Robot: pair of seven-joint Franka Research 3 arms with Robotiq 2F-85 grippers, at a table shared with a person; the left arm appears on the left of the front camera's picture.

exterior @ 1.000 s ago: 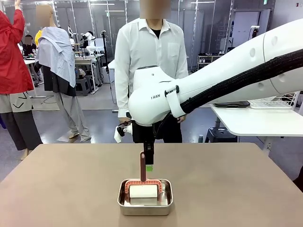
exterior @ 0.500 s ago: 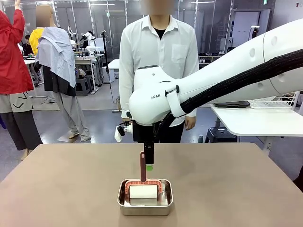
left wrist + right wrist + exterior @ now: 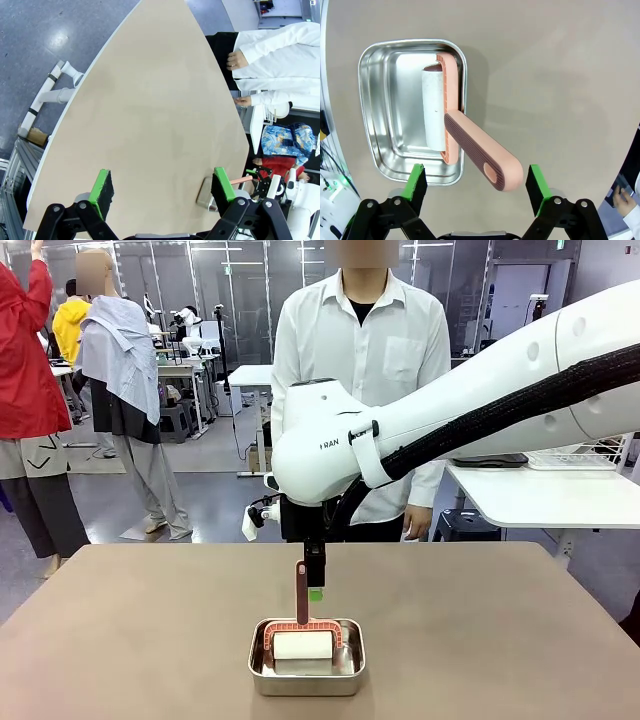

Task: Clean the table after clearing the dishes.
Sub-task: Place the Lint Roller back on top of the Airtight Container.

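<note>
Left end effector [image 3: 162,187]: fingers spread wide, nothing held, high above the surface [image 3: 150,100] and on the near side of the steel pan [image 3: 206,195].

Steel pan [image 3: 306,658]: on the near middle of the surface [image 3: 120,630], lint roller [image 3: 303,641] inside, white roll lying flat along the pan floor, handle rising out of the pan.

Right end effector [image 3: 476,182]: directly above the pan, fingers fully apart, handle [image 3: 480,159] between the green pads but not gripped (judged: roller just set down).

To do the step well: leave the roller in the pan, keep the fingers open and draw the arm away without touching the handle.

Dishes: none seen on the surface; clearing judged complete, wiping too.

Surroundings: person in white shirt [image 3: 365,350] standing beyond the pan at the far edge, hands clear of the surface. Nothing else lying around the pan; no obstruction noted.
</note>
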